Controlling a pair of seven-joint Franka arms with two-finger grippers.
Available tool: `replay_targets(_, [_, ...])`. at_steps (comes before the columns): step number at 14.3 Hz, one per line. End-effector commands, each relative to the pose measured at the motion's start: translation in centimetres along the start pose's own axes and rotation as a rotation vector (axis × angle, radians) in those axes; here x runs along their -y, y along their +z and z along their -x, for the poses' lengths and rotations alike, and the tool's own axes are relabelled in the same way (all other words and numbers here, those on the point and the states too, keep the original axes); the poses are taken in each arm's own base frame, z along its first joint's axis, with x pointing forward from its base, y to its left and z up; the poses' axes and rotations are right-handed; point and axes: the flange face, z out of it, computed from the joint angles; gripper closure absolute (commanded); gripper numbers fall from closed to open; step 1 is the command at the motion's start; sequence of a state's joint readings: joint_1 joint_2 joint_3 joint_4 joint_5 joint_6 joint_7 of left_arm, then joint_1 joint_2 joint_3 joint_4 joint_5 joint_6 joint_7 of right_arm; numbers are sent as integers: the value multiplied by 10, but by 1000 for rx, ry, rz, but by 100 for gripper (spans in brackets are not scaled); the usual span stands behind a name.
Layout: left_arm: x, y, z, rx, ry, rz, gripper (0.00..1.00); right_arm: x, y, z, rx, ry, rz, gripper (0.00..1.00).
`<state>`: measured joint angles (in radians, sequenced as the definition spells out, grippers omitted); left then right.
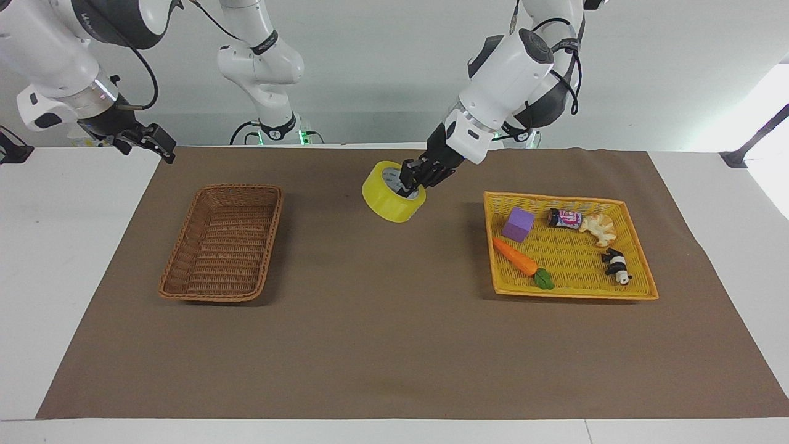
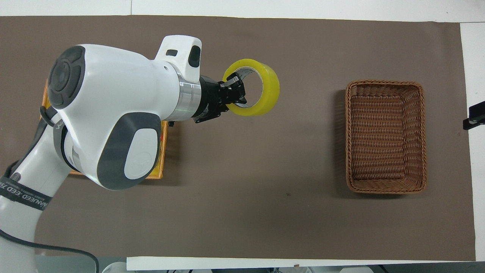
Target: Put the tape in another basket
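The yellow tape roll (image 1: 389, 201) hangs tilted in the air over the brown mat, between the yellow tray and the dark brown wicker basket (image 1: 185, 271). My left gripper (image 1: 414, 184) is shut on the tape's rim, with one finger inside the whitish core. In the overhead view the tape (image 2: 268, 91) sits at the tip of the left gripper (image 2: 235, 94), and the basket (image 2: 416, 136) stands at the right arm's end. The basket has nothing in it. My right gripper (image 1: 157, 143) waits above the mat's corner, beside the basket; it also shows at the edge of the overhead view (image 2: 473, 117).
A flat yellow woven tray (image 1: 635, 246) at the left arm's end holds a purple cube (image 1: 518, 224), a toy carrot (image 1: 516, 258), a small jar (image 1: 566, 217), a pastry (image 1: 598, 228) and a panda figure (image 1: 616, 265). The left arm hides most of the tray from overhead.
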<state>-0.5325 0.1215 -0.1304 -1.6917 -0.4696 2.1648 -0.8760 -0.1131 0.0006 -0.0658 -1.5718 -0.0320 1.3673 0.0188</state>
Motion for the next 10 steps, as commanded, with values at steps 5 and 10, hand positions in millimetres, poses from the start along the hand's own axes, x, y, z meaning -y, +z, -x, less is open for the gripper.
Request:
replay_targets(5, [-2, -9, 1, 20, 16, -10, 100, 41, 22, 14, -8, -199, -337, 0])
replay_targets(10, [1, -9, 4, 35, 18, -30, 100, 58, 55, 8, 7, -139, -636, 0])
